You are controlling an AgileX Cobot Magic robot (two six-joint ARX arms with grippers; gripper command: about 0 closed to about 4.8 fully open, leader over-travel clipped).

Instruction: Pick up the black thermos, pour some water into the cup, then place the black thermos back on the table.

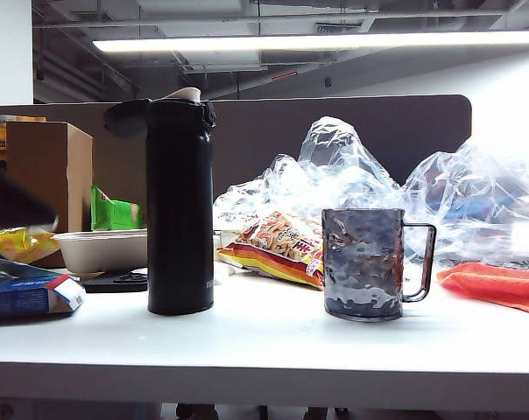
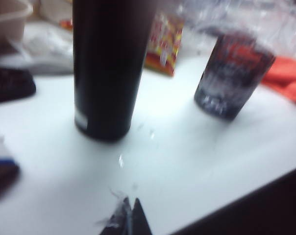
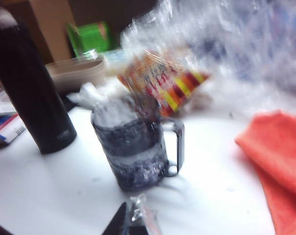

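Thermos [image 1: 179, 206] upright on surface [image 1: 264, 337], lid flipped open, cup [image 1: 365, 264] just beside. Left gripper [image 2: 129, 215] and right gripper [image 3: 132, 218] low near the front edge, jaws pinched together, empty. Risk: any knock tips the tall open thermos and spills it.

Behind my working area, from left to right: a blue box [image 1: 24, 293] at the surface's left edge; a yellow packet [image 1: 19, 242] behind it; a brown cardboard box [image 1: 50, 171]; a green carton [image 1: 116, 213]; a beige oval tray [image 1: 102, 249] resting above a flat black object [image 1: 116, 281]; a striped snack bag [image 1: 278, 249] lying tilted; crumpled clear plastic bags [image 1: 352, 175] heaped against a dark partition [image 1: 264, 131]; an orange cloth [image 1: 501, 287] lying flat at far right.
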